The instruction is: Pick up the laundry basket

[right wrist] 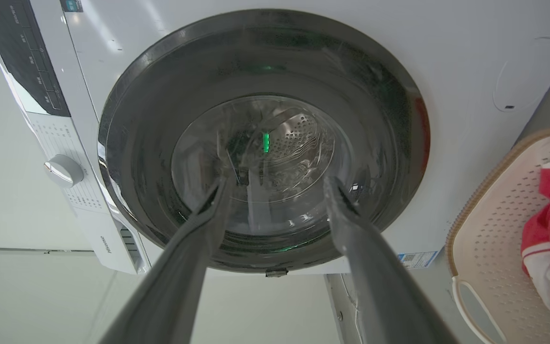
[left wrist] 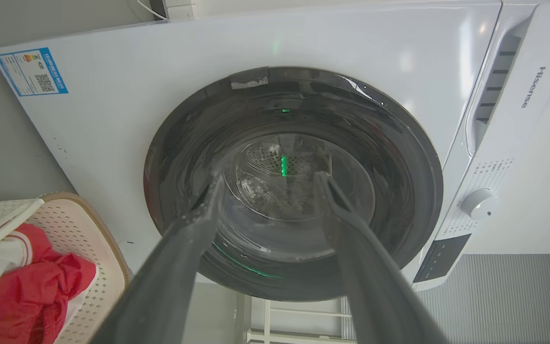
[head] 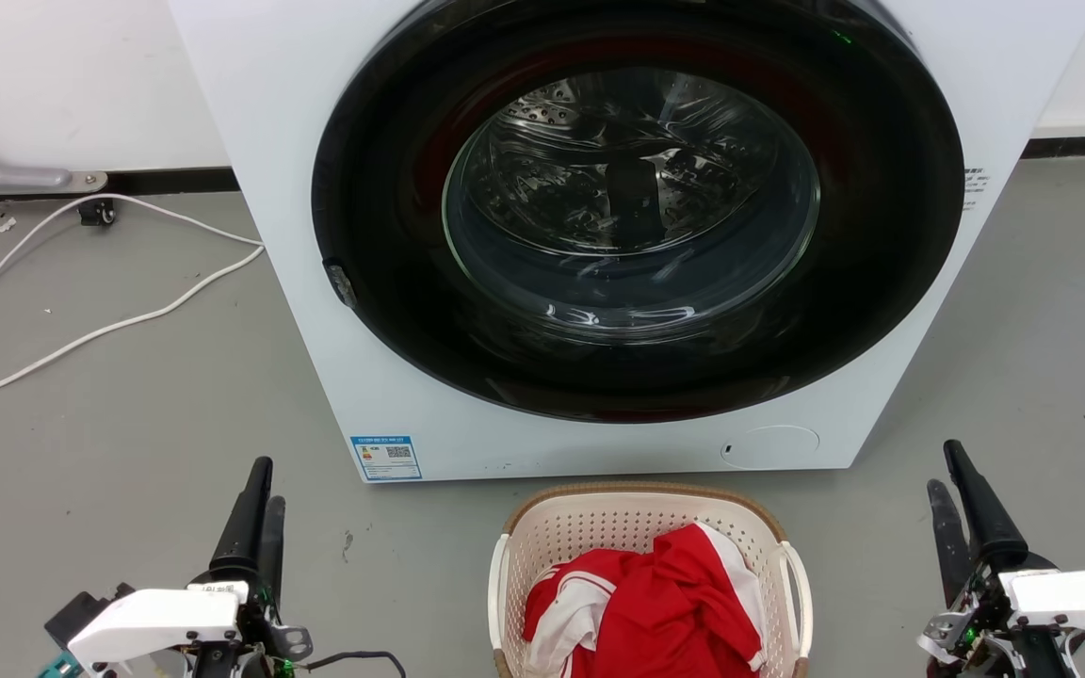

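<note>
Head view: white washing machine (head: 251, 113) dead ahead, round dark door (head: 637, 217) shut, steel drum visible through the glass, blue sticker (head: 385, 458) near its lower left corner. The laundry basket (head: 599, 527) sits on the grey floor (head: 128, 424) just in front of the machine, bottom centre, cut off by the lower edge. It has cream perforated walls, a brown woven-look rim and white loop handles (head: 801, 584) on both sides. Red and white clothes (head: 665, 612) are piled inside. Left claw (head: 267, 485) lower left, right claw (head: 944, 468) lower right, both pointing up the view, with the basket between them and well apart from each. They are seen edge-on here, so the finger gap is hard to read. A white cable (head: 81, 330) snakes over the floor on the left. Left wrist view: the left claw's two fingers are spread wide with nothing between them, tips short of the door glass. The basket with the clothes is in the lower left corner, off to the side of the fingers and not touched. A control knob (left wrist: 480, 203) and panel are at right. Right wrist view: the right claw's fingers are spread too and empty, tips short of the door. The basket is at the right edge with red cloth in it, one white handle at bottom right, clear of the fingers. The knob is on the left.
</note>
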You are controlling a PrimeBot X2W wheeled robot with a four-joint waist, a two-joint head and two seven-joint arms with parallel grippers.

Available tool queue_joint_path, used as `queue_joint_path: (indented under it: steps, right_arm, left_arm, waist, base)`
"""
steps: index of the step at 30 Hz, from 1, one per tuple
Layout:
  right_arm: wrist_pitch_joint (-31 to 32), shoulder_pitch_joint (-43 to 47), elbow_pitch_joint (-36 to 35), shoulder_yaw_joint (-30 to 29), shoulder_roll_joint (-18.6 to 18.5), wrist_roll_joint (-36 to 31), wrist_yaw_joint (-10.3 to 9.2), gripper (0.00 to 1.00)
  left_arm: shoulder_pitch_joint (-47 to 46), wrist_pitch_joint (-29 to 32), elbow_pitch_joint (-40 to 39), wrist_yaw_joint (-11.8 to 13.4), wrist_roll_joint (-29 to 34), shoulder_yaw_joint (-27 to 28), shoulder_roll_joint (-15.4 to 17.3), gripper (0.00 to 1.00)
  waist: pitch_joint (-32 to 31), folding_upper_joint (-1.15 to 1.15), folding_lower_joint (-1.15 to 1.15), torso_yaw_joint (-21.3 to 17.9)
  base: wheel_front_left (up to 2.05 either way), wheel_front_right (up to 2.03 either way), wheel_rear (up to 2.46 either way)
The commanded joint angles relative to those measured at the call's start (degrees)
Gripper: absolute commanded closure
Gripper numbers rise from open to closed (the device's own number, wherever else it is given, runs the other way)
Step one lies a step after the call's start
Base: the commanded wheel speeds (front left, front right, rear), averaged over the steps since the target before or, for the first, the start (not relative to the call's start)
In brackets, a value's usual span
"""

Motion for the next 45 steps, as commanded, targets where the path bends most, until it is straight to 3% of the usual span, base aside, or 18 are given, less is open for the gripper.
queue_joint_path:
  steps: [1, 12, 24, 45]
  right_arm:
    - [-0.6, -1.2, -1.6, 0.0, -0.1, -1.9, 0.01, 0.00]
    - [-3.4, -0.2, -6.1, 1.2, -0.1, -16.9, 0.01, 0.00]
    - [-6.2, 0.9, -8.8, 2.8, -0.1, -33.3, 0.01, 0.00]
    - [-10.0, 2.7, -11.6, 3.5, -0.1, -52.6, 0.01, 0.00]
  left_arm:
    - [-0.9, -0.6, -1.5, 0.0, 1.8, 0.3, 0.2, 0.00]
    - [-0.4, -3.4, -4.7, 0.6, 14.5, 0.3, 0.2, 0.00]
    - [0.8, -6.1, -7.5, 3.4, 29.0, -2.0, 0.2, 0.00]
    - [2.3, -10.0, -10.0, 4.8, 47.5, -4.1, 0.3, 0.00]
  waist:
    - [0.0, 0.00, -0.01, 0.0]
    - [0.3, 0.00, -0.01, 0.0]
    - [0.5, 0.00, -0.01, 0.2]
    - [0.9, 0.00, -0.01, 0.2]
  base:
    - [0.00, 0.00, 0.00]
    - [0.00, 0.00, 0.00]
    - [0.00, 0.00, 0.00]
    - [0.00, 0.00, 0.00]
